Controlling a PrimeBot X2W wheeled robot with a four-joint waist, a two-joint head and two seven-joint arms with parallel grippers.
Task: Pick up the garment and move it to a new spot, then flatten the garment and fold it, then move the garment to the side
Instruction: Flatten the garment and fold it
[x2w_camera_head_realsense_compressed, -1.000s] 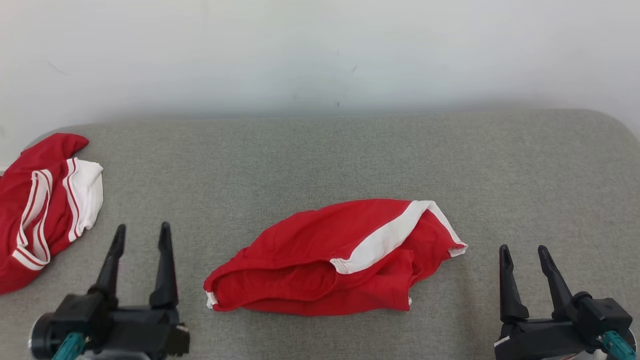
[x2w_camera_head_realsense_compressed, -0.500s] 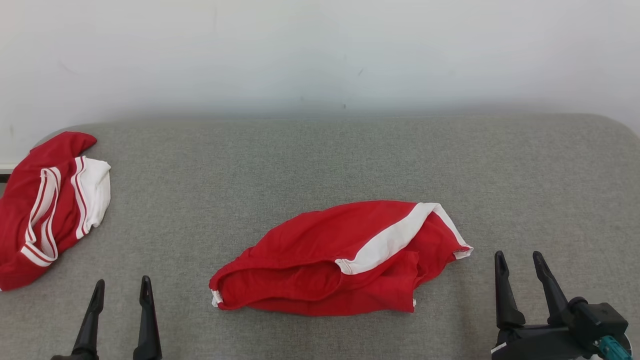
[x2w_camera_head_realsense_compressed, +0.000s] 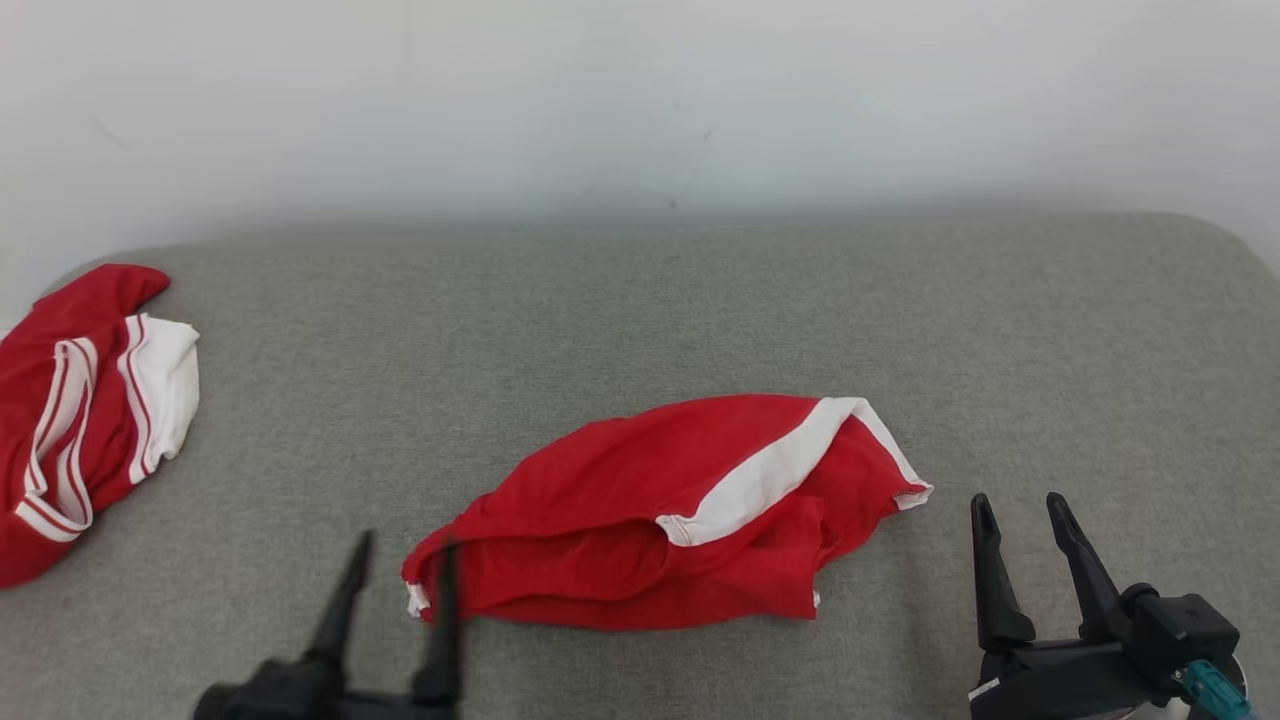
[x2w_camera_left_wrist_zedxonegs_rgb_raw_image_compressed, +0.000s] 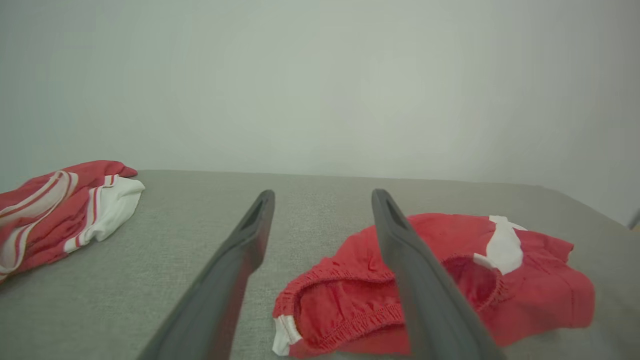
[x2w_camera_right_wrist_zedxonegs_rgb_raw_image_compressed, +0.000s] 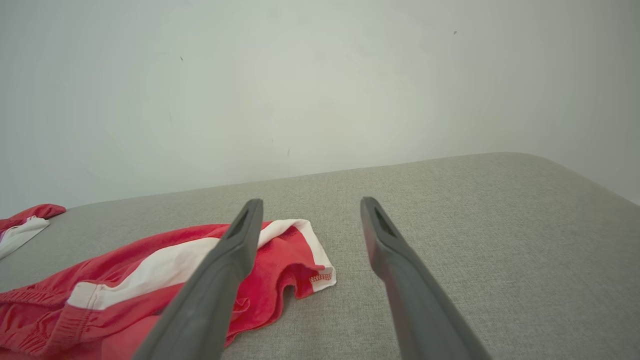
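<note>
Garment (x2w_camera_head_realsense_compressed: 670, 510) lies crumpled on grey fabric surface (x2w_camera_head_realsense_compressed: 700, 300). Left gripper (x2w_camera_head_realsense_compressed: 407, 548) released, one finger over garment's left waistband end. Right gripper (x2w_camera_head_realsense_compressed: 1017, 502) released, near garment's right end, not touching.

Red garment (x2w_camera_head_realsense_compressed: 680, 510) crumpled mid-front on grey surface (x2w_camera_head_realsense_compressed: 700, 310). Second garment (x2w_camera_head_realsense_compressed: 80, 410) at left edge. Left gripper (x2w_camera_head_realsense_compressed: 405, 545) blurred, fingers apart, at garment's left end. Right gripper (x2w_camera_head_realsense_compressed: 1017, 500) fingers apart, front right corner.
</note>
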